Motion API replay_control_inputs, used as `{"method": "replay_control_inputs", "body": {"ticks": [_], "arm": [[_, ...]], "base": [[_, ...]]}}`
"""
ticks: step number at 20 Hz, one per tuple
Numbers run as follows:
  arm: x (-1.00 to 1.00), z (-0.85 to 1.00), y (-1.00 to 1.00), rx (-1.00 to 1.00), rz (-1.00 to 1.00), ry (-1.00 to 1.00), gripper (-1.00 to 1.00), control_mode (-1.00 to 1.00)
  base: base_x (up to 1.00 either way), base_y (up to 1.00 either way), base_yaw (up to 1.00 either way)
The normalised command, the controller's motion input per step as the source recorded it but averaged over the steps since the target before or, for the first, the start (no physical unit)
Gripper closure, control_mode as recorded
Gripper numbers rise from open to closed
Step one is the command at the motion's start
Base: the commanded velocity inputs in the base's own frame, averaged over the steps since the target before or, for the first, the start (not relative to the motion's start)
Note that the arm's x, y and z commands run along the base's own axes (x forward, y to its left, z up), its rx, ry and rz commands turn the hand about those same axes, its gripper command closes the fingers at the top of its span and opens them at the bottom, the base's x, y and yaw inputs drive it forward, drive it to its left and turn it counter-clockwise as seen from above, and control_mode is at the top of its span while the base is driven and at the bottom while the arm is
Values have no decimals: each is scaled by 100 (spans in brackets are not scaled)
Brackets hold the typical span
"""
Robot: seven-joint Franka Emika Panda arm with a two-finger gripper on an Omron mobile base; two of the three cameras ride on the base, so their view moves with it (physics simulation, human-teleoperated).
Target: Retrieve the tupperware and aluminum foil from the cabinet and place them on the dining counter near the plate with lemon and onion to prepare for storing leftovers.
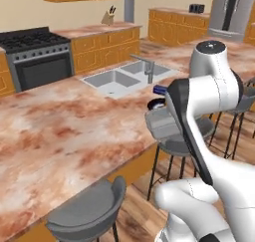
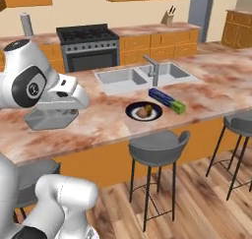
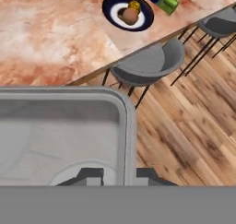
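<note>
one gripper (image 3: pixel 119 174) pinched on the tupperware (image 3: pixel 64 126) rim — aluminum foil (image 2: pixel 167 100) lettering seemingly too blurred to read.

Marbled dining counter (image 2: pixel 206 80) with inset steel sink (image 2: pixel 142 75) carries the dark plate (image 2: pixel 143 111), with the foil box (image 2: pixel 167 100) just beside it.

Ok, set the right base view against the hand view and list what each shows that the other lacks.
Right base view alone: the steel sink, the stove, the knife block.

Hand view alone: the fingertips astride the wall of the tupperware.

Both: the plate with the onion and lemon, the aluminum foil, the dining counter, a grey stool.
</note>
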Motion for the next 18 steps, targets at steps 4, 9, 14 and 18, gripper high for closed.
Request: {"method": "replay_control_inputs", "body": {"ticks": [4, 9, 14, 18], "arm": [[0, 0, 0, 0, 0, 0, 100, 100], [0, 0, 0, 0, 0, 0, 100, 100], [0, 0, 0, 0, 0, 0, 100, 100], [0, 0, 0, 0, 0, 0, 100, 100]], "base": [[63, -100, 32], [60, -100, 31], [41, -100, 26], [43, -95, 24]]}}
